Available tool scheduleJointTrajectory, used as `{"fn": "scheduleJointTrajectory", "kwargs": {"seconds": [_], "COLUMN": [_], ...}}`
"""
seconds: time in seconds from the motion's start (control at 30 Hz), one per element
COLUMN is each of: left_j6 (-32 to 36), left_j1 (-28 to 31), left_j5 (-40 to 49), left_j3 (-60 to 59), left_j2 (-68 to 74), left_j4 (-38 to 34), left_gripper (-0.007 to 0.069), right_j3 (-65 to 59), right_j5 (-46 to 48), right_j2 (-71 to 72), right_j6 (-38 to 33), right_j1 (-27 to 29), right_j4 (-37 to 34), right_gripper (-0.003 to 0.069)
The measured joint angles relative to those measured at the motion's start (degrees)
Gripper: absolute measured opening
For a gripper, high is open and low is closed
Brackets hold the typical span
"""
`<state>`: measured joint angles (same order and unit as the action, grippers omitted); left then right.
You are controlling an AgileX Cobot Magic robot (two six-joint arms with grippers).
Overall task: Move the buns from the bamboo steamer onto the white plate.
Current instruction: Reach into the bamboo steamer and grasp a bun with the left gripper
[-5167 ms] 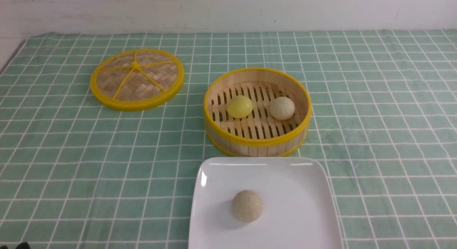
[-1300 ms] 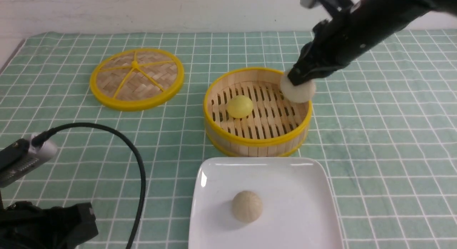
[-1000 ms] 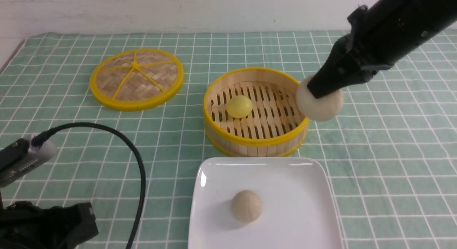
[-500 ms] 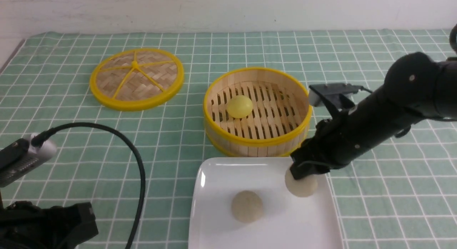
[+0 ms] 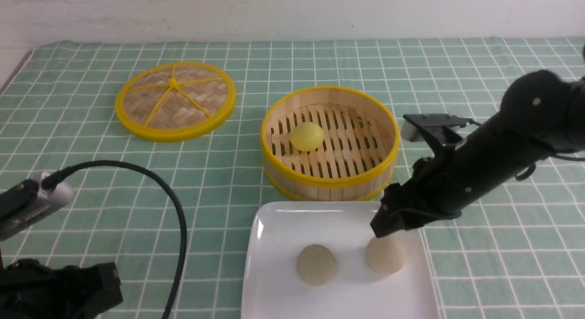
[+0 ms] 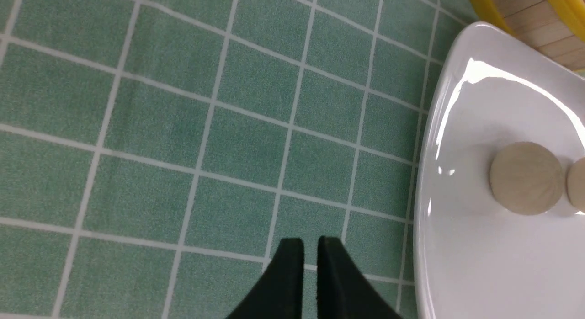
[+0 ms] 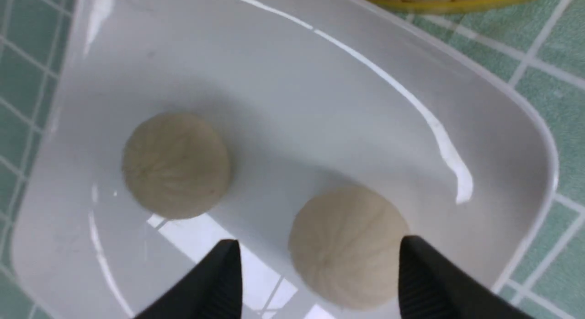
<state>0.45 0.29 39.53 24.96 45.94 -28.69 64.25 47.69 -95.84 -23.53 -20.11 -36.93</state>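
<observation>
The pale cream ribbed bun (image 5: pixel 385 259) (image 7: pixel 347 246) rests on the white plate (image 5: pixel 283 227) at its right side. My right gripper (image 5: pixel 386 227) (image 7: pixel 320 259) hangs just above it, open, one finger on each side and apart from the bun. The smooth yellow bun (image 5: pixel 306 136) lies alone in the bamboo steamer (image 5: pixel 329 182), behind the plate. My left gripper (image 6: pixel 310 246) is shut and empty over the cloth, left of the plate (image 6: pixel 480 264).
A darker tan ribbed bun (image 5: pixel 316 264) (image 7: pixel 176 165) sits on the plate, left of the cream one. The woven lid (image 5: pixel 175 101) lies flat at the back left. The left arm and its cable (image 5: pixel 178 218) occupy the near-left corner.
My right arm carried the cream bun from the steamer down onto the plate's right side, then the jaws opened and let it go. The left arm moved into view at the near left.
</observation>
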Motion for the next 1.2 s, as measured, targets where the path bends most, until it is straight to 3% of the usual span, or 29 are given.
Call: {"fn": "scheduleJointTrajectory", "kwargs": {"seconds": [0.2,0.33,0.53,0.7,0.9,1.03,1.2], "left_j6": [-0.05,-0.05,-0.05,0.00,0.13,2.26,11.99], "left_j1": [0.00,0.00,0.00,0.00,0.00,0.00,0.00], "left_j5": [0.05,-0.53,-3.99,-8.88,-13.74,-9.71,5.78], "left_j3": [0.00,0.00,0.00,0.00,6.41,14.53,28.46], "left_j2": [0.00,0.00,0.00,0.00,2.07,6.46,19.35], "left_j4": [2.35,2.96,3.48,3.05,-1.03,-4.22,-10.56], "left_gripper": [0.0083,0.0088,0.0097,0.0102,0.0107,0.0107,0.0107], "right_j3": [5.10,5.42,2.36,-3.79,-17.12,-26.01,-38.95], "right_j5": [15.33,21.17,22.69,21.35,10.62,2.38,-12.35], "right_j2": [10.25,18.79,33.73,47.81,67.77,75.83,81.99], "right_j6": [0.00,0.00,0.00,-0.38,-1.29,-1.36,-1.44], "right_j1": [7.37,12.58,17.30,18.21,18.21,18.21,17.98], "right_j4": [1.42,4.25,9.75,13.06,14.53,14.71,13.68], "right_gripper": [0.0385,0.0236,0.0000,-0.0014,-0.0013,-0.0011,-0.0007]}}
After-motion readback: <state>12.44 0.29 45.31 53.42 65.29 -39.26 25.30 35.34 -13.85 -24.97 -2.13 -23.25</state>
